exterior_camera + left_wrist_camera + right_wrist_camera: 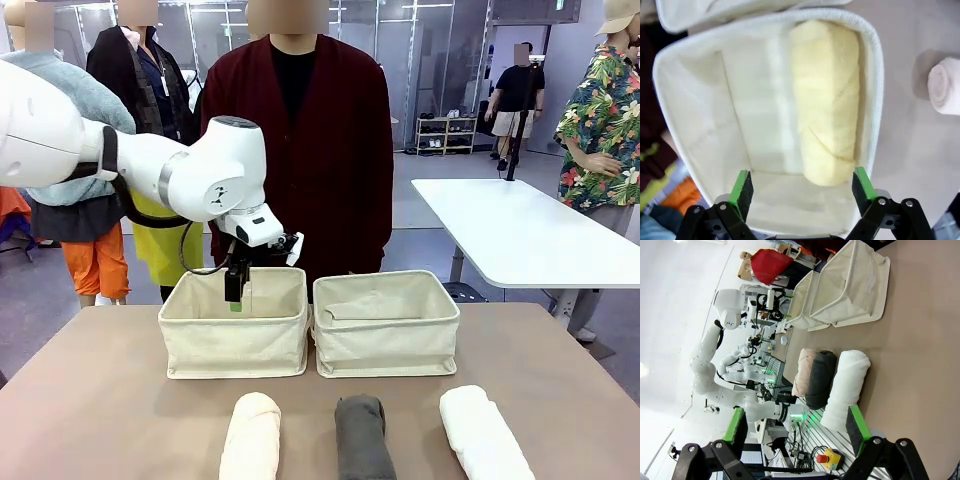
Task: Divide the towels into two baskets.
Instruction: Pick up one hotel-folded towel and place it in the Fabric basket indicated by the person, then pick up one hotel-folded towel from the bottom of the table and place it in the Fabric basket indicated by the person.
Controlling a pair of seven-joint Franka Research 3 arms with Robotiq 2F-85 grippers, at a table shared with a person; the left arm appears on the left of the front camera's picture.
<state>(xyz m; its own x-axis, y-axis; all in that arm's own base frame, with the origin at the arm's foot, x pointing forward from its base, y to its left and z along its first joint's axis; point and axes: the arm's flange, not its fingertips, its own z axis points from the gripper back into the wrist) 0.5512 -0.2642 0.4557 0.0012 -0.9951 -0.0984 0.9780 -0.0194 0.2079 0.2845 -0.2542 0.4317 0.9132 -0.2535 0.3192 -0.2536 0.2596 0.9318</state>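
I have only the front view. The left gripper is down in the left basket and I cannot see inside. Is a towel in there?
Observer: Yes. The left wrist view shows a yellow towel lying in the basket, along one long wall.
Operator: Is it gripped?
Observer: No. The left gripper is open, jaws wider than the towel, which lies free beyond them.
Operator: And the other arm?
Observer: In the right wrist view the right gripper is open and empty, facing the white towel on the table.
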